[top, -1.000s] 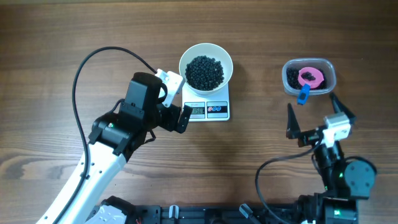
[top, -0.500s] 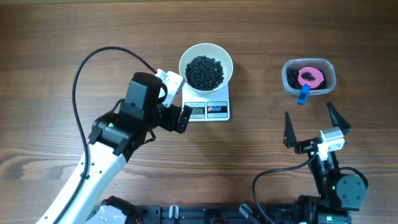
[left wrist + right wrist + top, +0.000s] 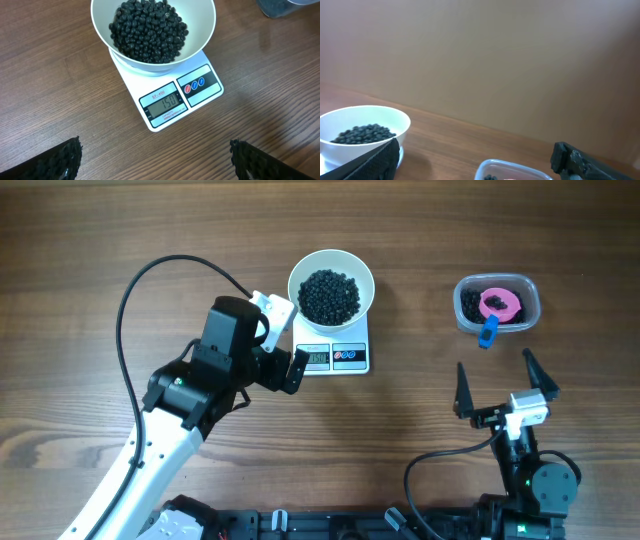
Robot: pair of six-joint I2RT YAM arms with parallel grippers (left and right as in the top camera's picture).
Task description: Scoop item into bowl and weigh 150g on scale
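The white bowl (image 3: 365, 280) stands on the small white scale (image 3: 350, 358) and holds a heap of black pellets, the item (image 3: 330, 296). In the left wrist view the bowl (image 3: 202, 35) and its pellets (image 3: 147, 27) fill the top, and the scale (image 3: 202, 95) shows 150 on its display. My left gripper (image 3: 291, 340) hangs open just left of the scale, its fingers (image 3: 55, 162) wide apart over bare wood with nothing between them. My right gripper (image 3: 494, 362) is open and empty, well to the right of the scale and nearer than the tub.
A clear plastic tub (image 3: 530, 292) at the back right holds a pink scoop (image 3: 500, 304) with a blue handle (image 3: 488, 332) and a few pellets. The right wrist view shows the tub's rim (image 3: 510, 165), the bowl (image 3: 395, 122) and a plain wall behind.
The right arm has drawn back a little toward the table's near edge, gripper still open. The left arm, bowl and scale have not moved.
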